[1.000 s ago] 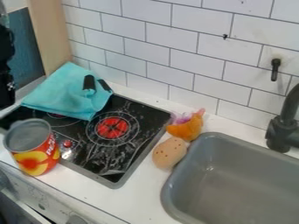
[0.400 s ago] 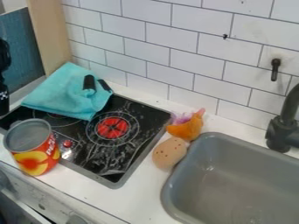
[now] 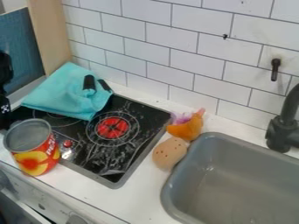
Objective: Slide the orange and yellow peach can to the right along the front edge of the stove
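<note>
The black gripper [image 3: 5, 111] hangs at the far left edge, partly cut off by it, just above and behind the open can [image 3: 33, 146]. Whether it touches the can I cannot tell. The can has a red and yellow label and stands upright at the stove's front left. A turquoise cloth [image 3: 61, 94] lies rumpled over the back left of the stove, with a black handle-like piece [image 3: 89, 83] on it. Right of the stove, a tan speckled potato-like toy [image 3: 169, 153] rests beside an orange and purple toy [image 3: 188, 127].
The black stovetop [image 3: 125, 151] has a red burner mark. At the right lie a grey sink [image 3: 234, 175] and a black faucet [image 3: 284, 127]. A white tiled wall [image 3: 169, 48] runs along the back, with a wooden panel [image 3: 50, 30] at the left.
My gripper has moved down along the left edge, nearer to the can. The can, cloth and toys have stayed where they were.
</note>
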`<state>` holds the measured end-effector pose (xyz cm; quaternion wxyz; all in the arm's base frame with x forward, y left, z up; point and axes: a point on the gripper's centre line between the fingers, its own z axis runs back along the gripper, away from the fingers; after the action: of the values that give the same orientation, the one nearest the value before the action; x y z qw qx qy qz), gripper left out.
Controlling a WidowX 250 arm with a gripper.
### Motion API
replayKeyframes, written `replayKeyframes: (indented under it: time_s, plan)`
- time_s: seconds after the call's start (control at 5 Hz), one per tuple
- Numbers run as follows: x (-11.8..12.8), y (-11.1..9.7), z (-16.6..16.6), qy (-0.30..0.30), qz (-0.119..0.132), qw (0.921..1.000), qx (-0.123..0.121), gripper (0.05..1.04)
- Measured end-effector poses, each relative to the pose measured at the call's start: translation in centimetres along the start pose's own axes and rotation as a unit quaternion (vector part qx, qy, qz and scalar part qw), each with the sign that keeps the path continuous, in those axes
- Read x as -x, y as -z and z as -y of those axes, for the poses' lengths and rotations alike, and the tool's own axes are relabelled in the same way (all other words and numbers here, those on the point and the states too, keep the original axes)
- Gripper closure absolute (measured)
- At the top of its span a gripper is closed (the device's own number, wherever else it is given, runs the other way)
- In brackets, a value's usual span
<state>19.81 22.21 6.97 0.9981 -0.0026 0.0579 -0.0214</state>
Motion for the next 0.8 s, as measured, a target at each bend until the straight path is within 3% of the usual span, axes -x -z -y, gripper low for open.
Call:
replayKeyframes:
  time_s: [0.2,0.6,0.8]
  plan:
    - [0.1,2.5,1.4,0.011,-0.010,0.9998,0.016,0.084]
    - [-1.0,3.8,7.4,0.062,0.009,0.9943,0.086,0.084]
    - [-1.6,3.8,10.6,0.095,0.018,0.9917,0.085,0.084]
